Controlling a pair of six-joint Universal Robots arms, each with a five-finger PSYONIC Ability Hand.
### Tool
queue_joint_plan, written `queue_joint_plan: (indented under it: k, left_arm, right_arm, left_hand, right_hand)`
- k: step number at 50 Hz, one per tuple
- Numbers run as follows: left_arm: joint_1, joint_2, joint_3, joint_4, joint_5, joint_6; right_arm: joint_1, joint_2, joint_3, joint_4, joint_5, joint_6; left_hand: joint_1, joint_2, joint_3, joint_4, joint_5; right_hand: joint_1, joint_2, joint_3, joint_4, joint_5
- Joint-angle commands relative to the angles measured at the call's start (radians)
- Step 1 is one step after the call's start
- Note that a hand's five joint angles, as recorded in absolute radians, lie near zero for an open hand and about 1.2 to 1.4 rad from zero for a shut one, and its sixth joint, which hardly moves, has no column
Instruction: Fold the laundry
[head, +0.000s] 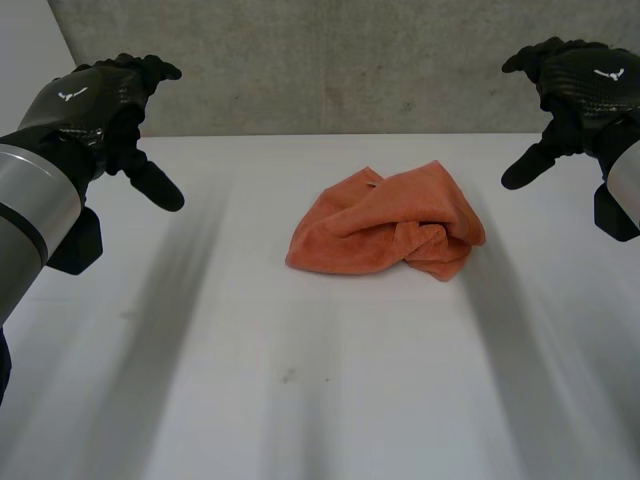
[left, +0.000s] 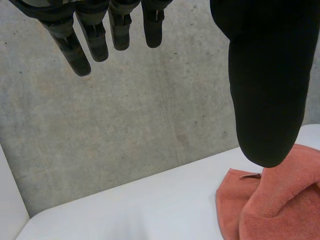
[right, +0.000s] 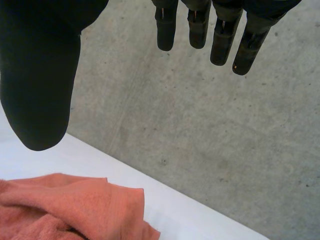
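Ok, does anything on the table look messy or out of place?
Only the orange towel: it lies crumpled in a heap on the white table, folds bunched over each other. The left robot hand and right robot hand hang open either side, touching nothing.

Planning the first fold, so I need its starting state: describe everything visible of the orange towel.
The orange towel is a plain, soft, terry-looking cloth, crumpled into a loose heap of overlapping folds, not yet folded. It lies on the white table, midway across, toward the far edge. Only the table touches it; the left hand and right hand hover open to either side, clear of it.
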Motion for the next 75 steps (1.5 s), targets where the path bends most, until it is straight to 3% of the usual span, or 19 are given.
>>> queue_joint_plan:
  k: [1,7,10,15,27,29,31,32,33,40,45,53,63,72,74,75]
  left_arm:
    - [-0.002,-0.013,-0.003,0.003,0.0,0.0]
    - [-0.005,-0.037,-0.013,0.019,0.0,0.0]
    - [-0.004,-0.08,-0.017,0.049,0.0,-0.002]
    - [-0.005,-0.167,-0.02,0.091,0.0,0.0]
    - [-0.005,-0.26,-0.017,0.122,-0.003,0.003]
    - [-0.005,-0.263,-0.017,0.123,-0.003,0.003]
    - [-0.005,-0.266,-0.019,0.125,-0.003,0.003]
    - [-0.005,-0.266,-0.019,0.125,-0.003,0.003]
    - [-0.005,-0.267,-0.02,0.128,-0.003,0.003]
    - [-0.005,-0.286,-0.023,0.141,-0.001,-0.003]
    - [-0.001,-0.323,-0.023,0.161,0.005,-0.017]
    - [0.033,-0.395,-0.023,0.221,0.048,-0.084]
    - [0.036,-0.444,-0.045,0.236,0.333,-0.325]
    - [0.031,-0.519,-0.052,0.27,0.473,-0.474]
    - [0.028,-0.537,-0.052,0.272,0.527,-0.505]
    - [0.028,-0.537,-0.052,0.272,0.528,-0.505]
  right_arm:
    - [0.0,0.11,-0.013,0.002,-0.004,-0.029]
    - [0.004,0.203,-0.033,-0.006,-0.033,-0.04]
    - [0.014,0.372,-0.135,-0.029,-0.136,-0.041]
    - [0.015,0.549,-0.292,-0.026,-0.199,-0.041]
    - [0.044,0.897,-0.604,-0.036,-0.21,-0.04]
    - [0.06,0.939,-0.64,-0.038,-0.201,-0.043]
    - [0.076,0.973,-0.685,-0.039,-0.202,-0.06]
    - [0.077,0.973,-0.685,-0.039,-0.202,-0.06]
    - [0.084,0.959,-0.695,-0.045,-0.199,-0.069]
    - [0.121,0.713,-0.633,-0.081,-0.188,-0.041]
    - [0.15,0.45,-0.475,-0.107,-0.193,-0.038]
    - [0.207,0.235,-0.3,-0.099,-0.19,-0.035]
    - [0.227,0.034,-0.122,-0.088,-0.188,-0.031]
    - [0.238,-0.034,-0.028,-0.082,-0.179,-0.008]
    - [0.235,-0.044,-0.004,-0.084,-0.179,0.02]
    - [0.235,-0.044,-0.004,-0.084,-0.179,0.02]
  left_hand:
    - [-0.002,0.012,0.007,0.01,-0.02]
    - [-0.002,0.012,0.007,0.01,-0.02]
    - [0.001,0.015,0.009,0.013,-0.017]
    - [0.004,0.018,0.012,0.016,-0.014]
    - [0.001,0.015,0.009,0.013,-0.017]
    - [0.001,0.015,0.009,0.013,-0.017]
    - [-0.002,0.012,0.007,0.01,-0.02]
    - [-0.002,0.012,0.007,0.01,-0.02]
    - [-0.002,0.012,0.007,0.01,-0.02]
    - [0.001,0.015,0.009,0.013,-0.017]
    - [0.004,0.018,0.012,0.016,-0.014]
    - [-0.002,0.012,0.007,0.01,-0.02]
    - [-0.002,0.012,0.007,0.01,-0.02]
    - [0.024,0.038,0.033,0.037,0.007]
    - [0.24,0.254,0.248,0.252,0.222]
    - [0.242,0.255,0.25,0.254,0.224]
  right_hand:
    - [-0.034,-0.047,-0.039,-0.059,-0.072]
    - [-0.034,-0.047,-0.039,-0.059,-0.072]
    - [-0.034,-0.047,-0.039,-0.059,-0.072]
    - [-0.025,-0.038,-0.03,-0.049,-0.062]
    - [0.287,0.274,0.282,0.263,0.25]
    - [0.366,0.354,0.361,0.342,0.329]
    - [1.049,1.037,1.044,1.025,1.012]
    - [1.053,1.041,1.048,1.029,1.016]
    - [1.186,1.173,1.181,1.162,1.149]
    - [1.187,1.175,1.182,1.163,1.15]
    - [1.187,1.175,1.182,1.163,1.15]
    - [1.187,1.175,1.182,1.163,1.15]
    - [1.187,1.175,1.182,1.163,1.15]
    - [1.187,1.175,1.182,1.163,1.15]
    - [1.187,1.175,1.182,1.163,1.15]
    - [1.187,1.175,1.182,1.163,1.15]
